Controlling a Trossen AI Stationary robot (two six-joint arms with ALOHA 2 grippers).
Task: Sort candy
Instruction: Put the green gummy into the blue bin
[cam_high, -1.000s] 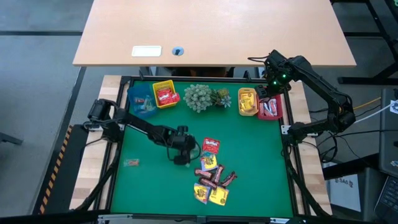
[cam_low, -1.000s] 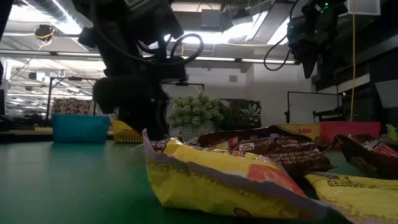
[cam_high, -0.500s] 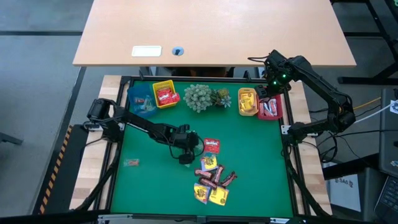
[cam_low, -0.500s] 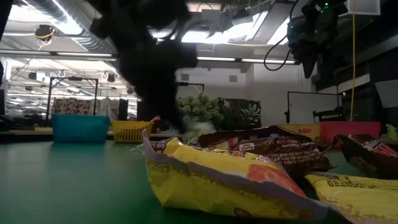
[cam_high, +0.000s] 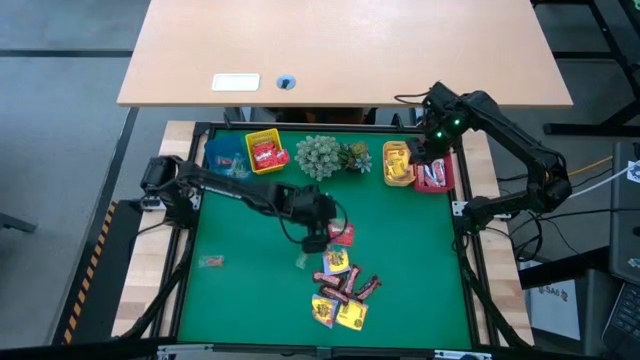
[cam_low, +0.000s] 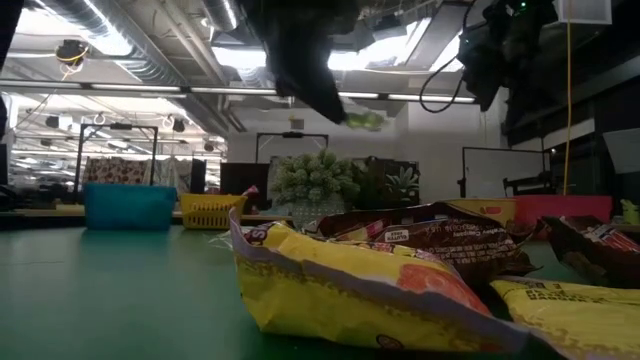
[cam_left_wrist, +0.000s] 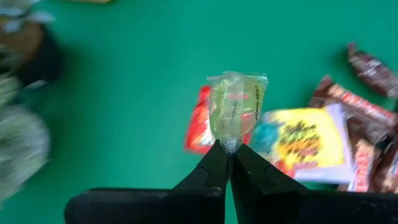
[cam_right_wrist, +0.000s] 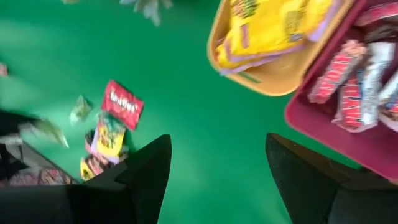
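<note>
My left gripper (cam_left_wrist: 227, 149) is shut on a small candy in a pale green clear wrapper (cam_left_wrist: 237, 107), held high over the green mat's middle (cam_high: 316, 240). In the low view the candy (cam_low: 365, 120) shows at the dark fingers' end, well above the table. Below lie a red packet (cam_high: 341, 234) and a pile of candy (cam_high: 345, 290) of yellow packets and brown bars, flat on the mat. My right gripper (cam_right_wrist: 217, 149) stands open above the orange bin (cam_high: 398, 163) and red bin (cam_high: 436, 172) at the far right. My left gripper pinches the wrapper's gathered end (cam_left_wrist: 229, 143) between its two fingertips. The rest of the candy sticks out beyond the fingers. The fingers slant downward, and the candy is lifted clear of the mat.
A blue bin (cam_high: 228, 160) and a yellow bin (cam_high: 266, 152) stand at the far left, a grey-green plant cluster (cam_high: 322, 156) between the bin pairs. One small candy (cam_high: 211, 262) lies alone near the mat's left edge. Bare mat spreads on the left and right.
My left gripper has shut on the pale green candy that lay on the mat. It has then risen and gone toward the table's right and far side, and the candy has been lifted clear of the mat.
</note>
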